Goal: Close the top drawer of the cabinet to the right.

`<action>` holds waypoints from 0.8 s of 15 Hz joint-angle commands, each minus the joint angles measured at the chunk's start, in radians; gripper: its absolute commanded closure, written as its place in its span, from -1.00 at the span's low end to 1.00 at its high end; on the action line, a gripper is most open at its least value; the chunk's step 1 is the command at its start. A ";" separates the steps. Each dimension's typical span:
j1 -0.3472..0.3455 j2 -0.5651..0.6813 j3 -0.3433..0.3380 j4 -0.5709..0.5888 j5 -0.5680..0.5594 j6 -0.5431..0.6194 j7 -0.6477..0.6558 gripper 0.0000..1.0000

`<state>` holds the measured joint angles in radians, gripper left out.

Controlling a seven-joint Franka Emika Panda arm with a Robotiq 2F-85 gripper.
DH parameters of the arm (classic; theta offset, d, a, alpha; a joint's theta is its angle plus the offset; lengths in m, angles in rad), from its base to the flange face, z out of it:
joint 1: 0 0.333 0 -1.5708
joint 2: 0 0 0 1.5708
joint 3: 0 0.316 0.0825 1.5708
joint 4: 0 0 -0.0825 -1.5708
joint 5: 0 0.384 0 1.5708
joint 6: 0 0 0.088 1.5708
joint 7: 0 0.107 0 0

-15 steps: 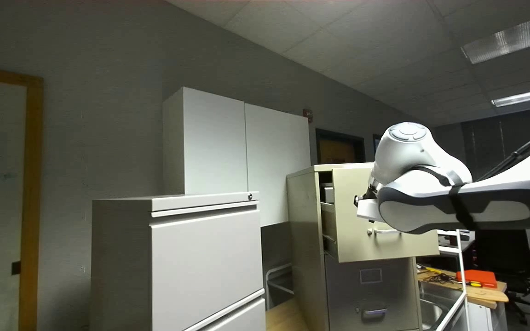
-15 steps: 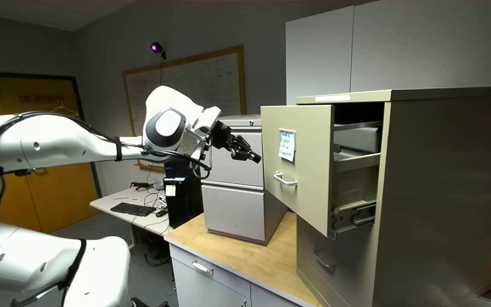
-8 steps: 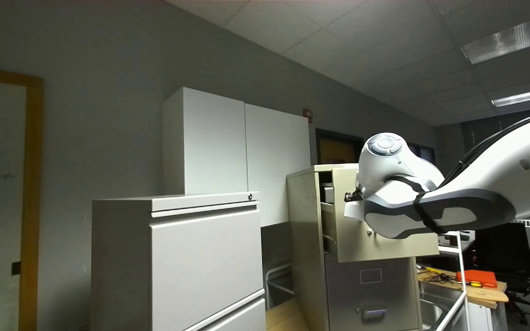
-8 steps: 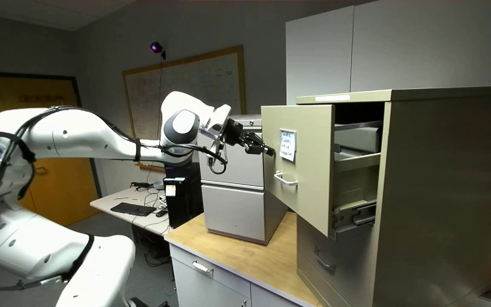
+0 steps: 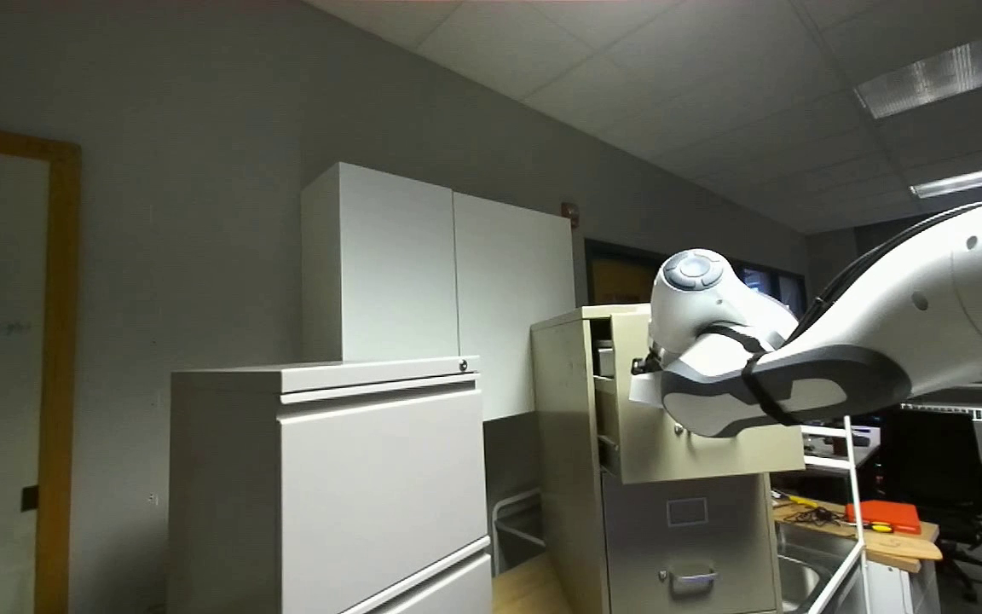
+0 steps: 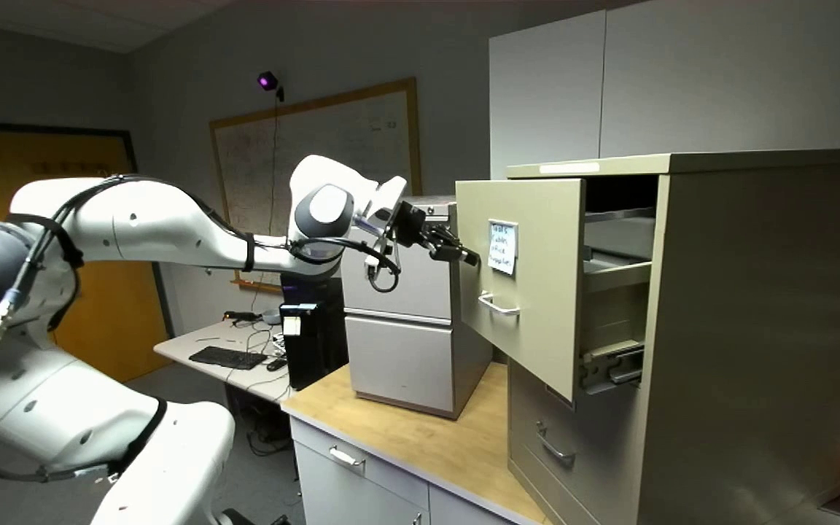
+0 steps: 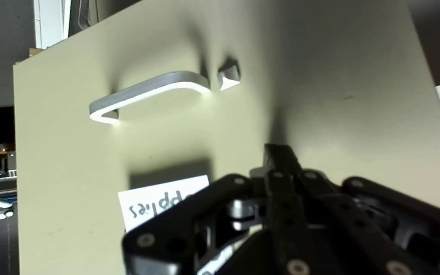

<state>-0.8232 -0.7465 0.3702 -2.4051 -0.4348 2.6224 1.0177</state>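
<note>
A: Status of the rectangular-fronted, beige metal top drawer [image 6: 545,283]?

B: Extended. It stands well out of the narrow, tall beige metal filing cabinet [image 6: 755,328], uppermost in the stack; both exterior views agree. Inside, in an exterior view, a grey shape [image 6: 617,238] (box or divider, cannot tell which) shows past the edge of the front.

A: And the black, jointed gripper [image 7: 280,154]?

B: At the end of the white, black-strapped robot arm [image 6: 172,224]. Jaws drawn together. Tip touching the drawer front; in the wrist view it meets its own shadow there.

A: Where on the front?

B: Near one side edge, higher than the silver, bar-shaped metal handle [image 7: 147,89] and apart from it. A small, square metal lock [image 7: 229,78] sits just beside the handle's end. The white, handwritten paper label [image 6: 502,248] is near the tip, partly hidden behind the gripper in the wrist view.

A: Below that?

B: Beige metal lower drawer [image 5: 691,546], flush with the filing cabinet's face.

A: Surroundings?

B: Light grey metal two-drawer unit [image 6: 398,357], upright on the wood-topped white counter [image 6: 405,430], near the filing cabinet. White two-door cupboard [image 5: 512,290] on the wall behind.
</note>
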 commanded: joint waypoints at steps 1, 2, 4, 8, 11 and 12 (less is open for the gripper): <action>-0.035 0.203 0.049 0.155 -0.044 0.035 0.019 1.00; -0.041 0.231 0.057 0.180 -0.056 0.026 0.023 1.00; -0.040 0.279 0.066 0.230 -0.081 0.002 0.026 1.00; -0.014 0.387 0.069 0.346 -0.151 -0.083 0.044 1.00; 0.031 0.459 0.053 0.425 -0.211 -0.166 0.064 1.00; 0.052 0.482 0.044 0.450 -0.234 -0.197 0.072 1.00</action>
<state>-0.8283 -0.4631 0.4155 -2.1214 -0.5936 2.4247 1.0395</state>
